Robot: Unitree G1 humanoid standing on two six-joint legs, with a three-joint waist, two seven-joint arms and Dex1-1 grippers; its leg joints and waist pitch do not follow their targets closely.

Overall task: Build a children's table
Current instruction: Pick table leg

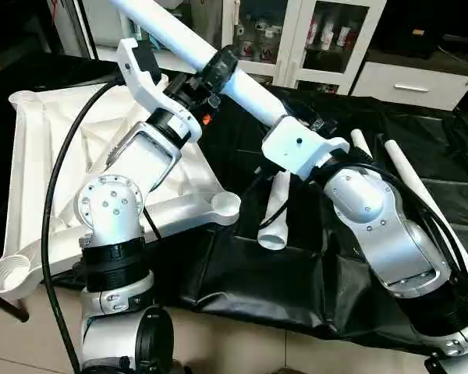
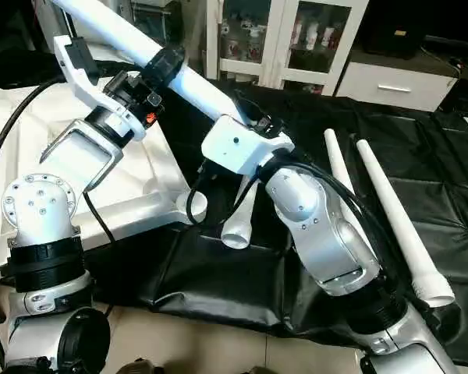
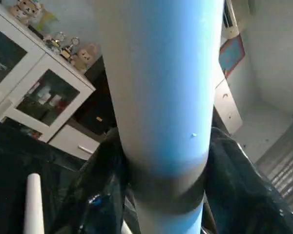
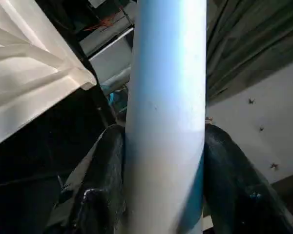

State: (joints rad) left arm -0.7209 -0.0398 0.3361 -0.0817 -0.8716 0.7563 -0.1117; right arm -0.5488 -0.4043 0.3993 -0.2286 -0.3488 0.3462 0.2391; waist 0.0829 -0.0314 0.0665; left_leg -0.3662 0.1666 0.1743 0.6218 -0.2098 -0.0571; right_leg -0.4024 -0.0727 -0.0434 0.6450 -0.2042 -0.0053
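Black-covered surface (image 1: pixel 421 187) carries inverted tabletop (image 1: pixel 39 156) at left. Left end effector (image 1: pixel 218 74) and right end effector (image 1: pixel 296 128) both clamp one raised leg (image 1: pixel 171 27).

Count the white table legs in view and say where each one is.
4. One leg is held in the air by both grippers. One lies on the black cover beside the tabletop's corner socket. Two lie side by side further right. None seems hidden.

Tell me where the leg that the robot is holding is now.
In the head views the held leg slants above the table top, gripped by the left gripper and the right gripper.
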